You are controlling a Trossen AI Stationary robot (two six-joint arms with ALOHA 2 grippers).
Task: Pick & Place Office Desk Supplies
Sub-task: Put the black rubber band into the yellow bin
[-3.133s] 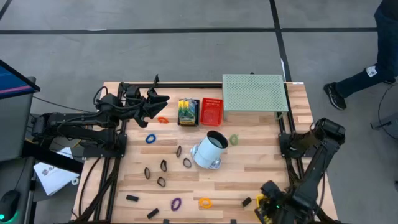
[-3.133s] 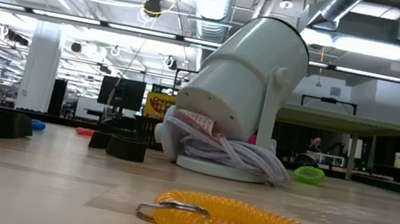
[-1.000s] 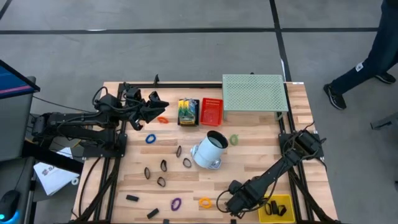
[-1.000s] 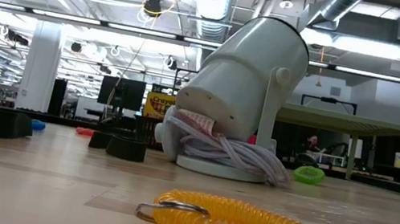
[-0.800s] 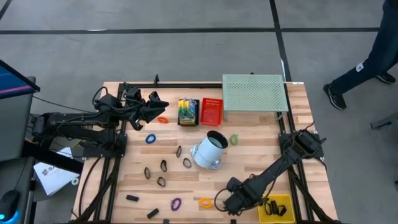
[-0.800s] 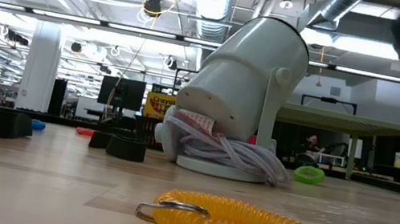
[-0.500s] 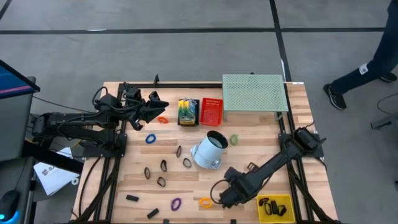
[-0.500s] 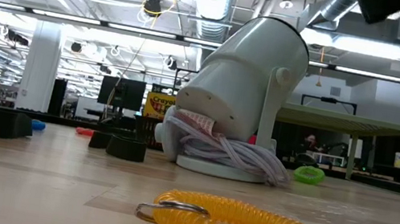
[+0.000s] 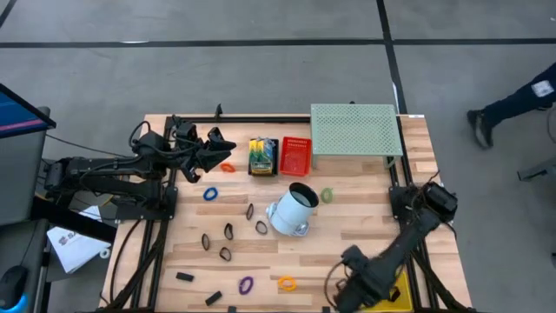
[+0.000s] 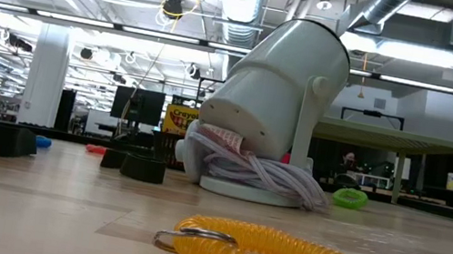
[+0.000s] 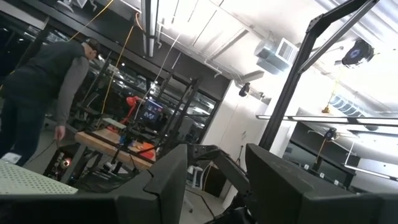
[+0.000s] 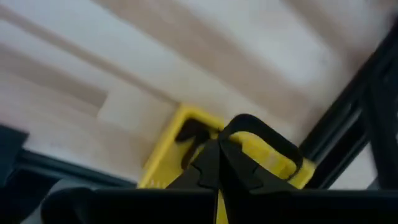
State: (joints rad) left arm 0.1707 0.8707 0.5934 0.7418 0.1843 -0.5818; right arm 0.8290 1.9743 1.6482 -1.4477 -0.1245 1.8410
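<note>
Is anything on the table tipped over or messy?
Yes. The white lamp in the middle stands upright on its base. Black bands and coloured rings, like the yellow ring, are scattered loose across the wooden table instead of being sorted.

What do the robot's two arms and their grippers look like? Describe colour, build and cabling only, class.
Both arms are black, built of jointed segments. The left arm trails loose black cables near its base, and its gripper ends in two dark, tapering fingers. The right arm is a slim black link with a rounded joint housing; its gripper has two matte black fingers.
</note>
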